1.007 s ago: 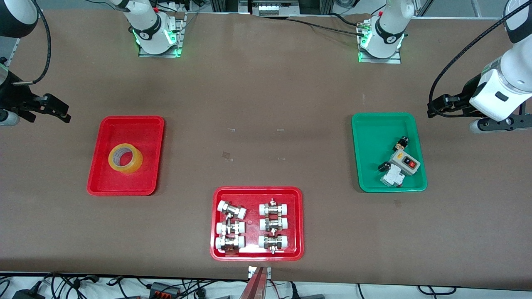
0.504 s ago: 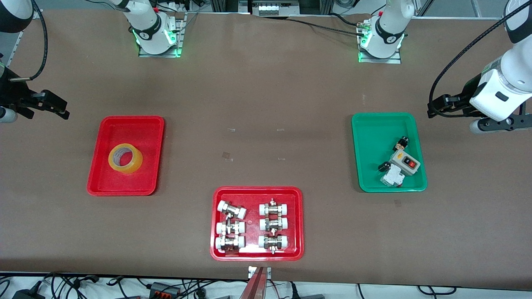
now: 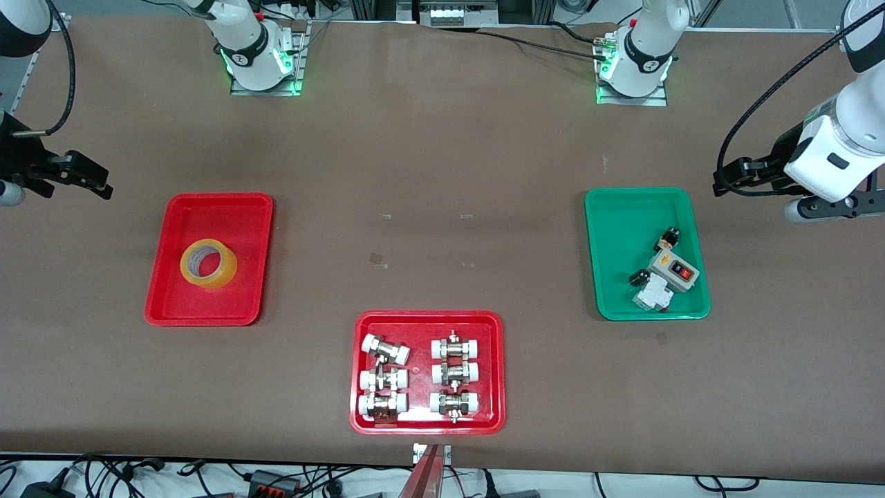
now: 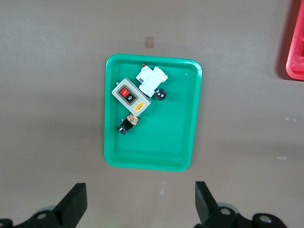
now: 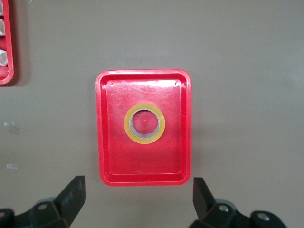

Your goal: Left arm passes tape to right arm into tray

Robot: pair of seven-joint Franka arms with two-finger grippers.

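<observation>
From the front we see the tape (image 3: 208,265) lying flat in the red tray (image 3: 238,207), its hole facing up, toward the right arm's end of the tabletop (image 3: 442,173). Our left wrist view shows the left gripper (image 4: 140,206) over bare tabletop beside the green tray (image 4: 180,137), jaws spread. Our right wrist view shows the right gripper (image 5: 137,202) beside the red tray, jaws spread, holding nothing.

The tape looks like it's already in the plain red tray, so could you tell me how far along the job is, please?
Done: the tape lies flat in the plain red tray, touching neither arm. In hand: nothing; the right claw is open above bare table near that tray, and the left claw is open near the green tray. Left: apparently nothing except parking the arms.
</observation>
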